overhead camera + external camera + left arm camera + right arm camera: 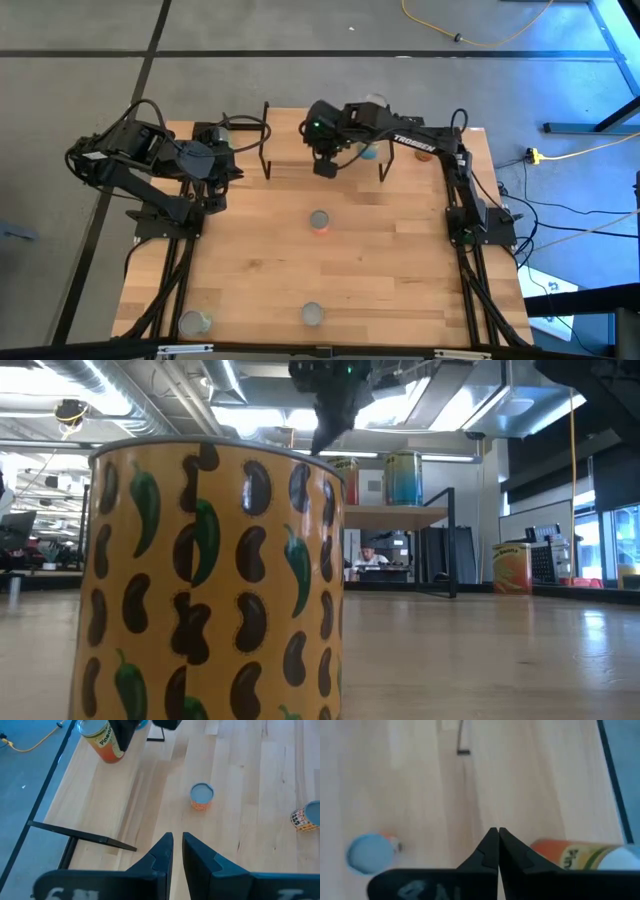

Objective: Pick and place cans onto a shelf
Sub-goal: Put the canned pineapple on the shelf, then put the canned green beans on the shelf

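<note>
Right pincer (494, 831) pressed fully together, fingertips touching, nothing caught between them. Hangs pointing down above the tabletop, just in front of the shelf (395, 516). Below it and somewhat nearer the table's front edge, well clear of the fingertips: an orange-red can (319, 221), upright on the bare wood. Close on the pincer's other side, partly under the arm: an orange can (570, 854), likewise on the table and untouched. Behind the pincer, up on the shelf's plank: a teal-and-yellow can (405, 478) and, beside it, a second can (346, 475), half hidden. Far from the pincer, by the front edge: a yellow can printed with beans and green peppers (215, 580). Off toward the left front corner, farther still: one more can (193, 322), label not readable. Left pincer (174, 837) folded back at the table's left side, well apart from the right one. All but closed, only a thin slit showing between the fingertips, gripping nothing.
</note>
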